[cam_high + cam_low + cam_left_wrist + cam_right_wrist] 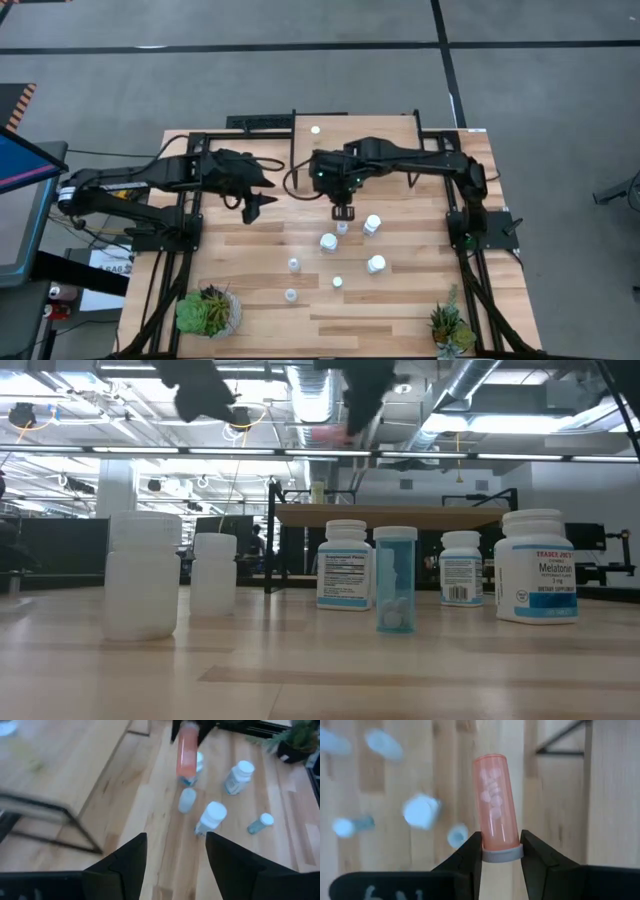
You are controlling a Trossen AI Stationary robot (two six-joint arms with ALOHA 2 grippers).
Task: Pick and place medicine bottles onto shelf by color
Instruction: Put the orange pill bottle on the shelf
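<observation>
Two dark arms reach in over the wooden table (400, 300), one from each side. The right gripper (501, 854) is raised above the tabletop near the middle of the table, and its fingers are clamped on the white cap end of the orange bottle (495, 800), whose translucent body, with pale tablets visible inside, sticks out past the fingertips. The left wrist view shows the same orange bottle (187, 751) hanging in the air above the bottles standing on the table, and in the low view it appears only as a reddish blur high up under the dark gripper. The left gripper (254, 205) is also held above the table, to the left of the right gripper, with its two fingers spread apart and nothing between them. The shelf (400, 516), a light-wood board on thin black legs, stands at the far part of the table behind the bottles; a small white-capped bottle (315, 129) rests near its far edge. Several white-capped bottles (376, 264) stand scattered on the table in front of the shelf, among them a pale blue vial (395, 580) and a white bottle labelled Melatonin (536, 566). Two potted green plants (207, 310) sit at the near corners of the table.
</observation>
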